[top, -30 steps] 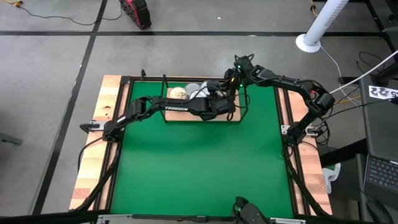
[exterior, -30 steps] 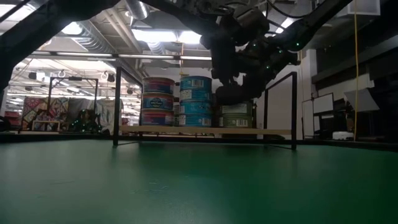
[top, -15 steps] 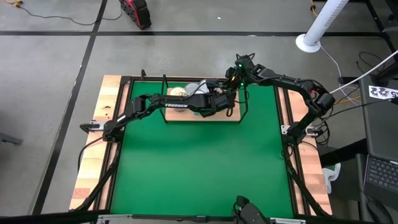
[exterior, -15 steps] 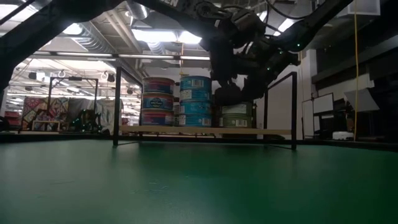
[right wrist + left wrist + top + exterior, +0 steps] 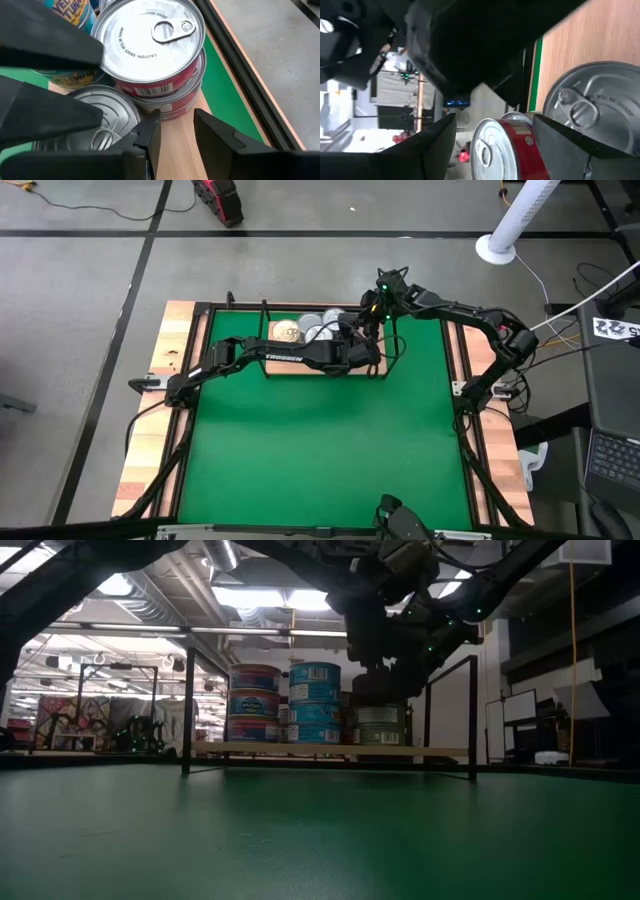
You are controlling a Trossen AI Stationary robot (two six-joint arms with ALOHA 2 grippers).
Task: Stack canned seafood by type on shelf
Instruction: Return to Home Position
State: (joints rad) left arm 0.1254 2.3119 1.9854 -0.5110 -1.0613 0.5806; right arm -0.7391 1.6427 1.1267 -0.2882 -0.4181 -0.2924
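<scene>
Tins stacked by type on the shelf, both grippers empty above them
High view: left gripper and right gripper hang over the shelf. Low view: canned seafood stands in like-coloured columns, so types stay together. Left wrist: fingers spread wide, gripping nothing, red tin beyond. Right wrist: jaws part-open, empty, beside the red stack

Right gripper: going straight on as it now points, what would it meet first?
Probably the red tin stack just ahead of the right gripper; depth is unclear, so the shelf board might come first.
</scene>
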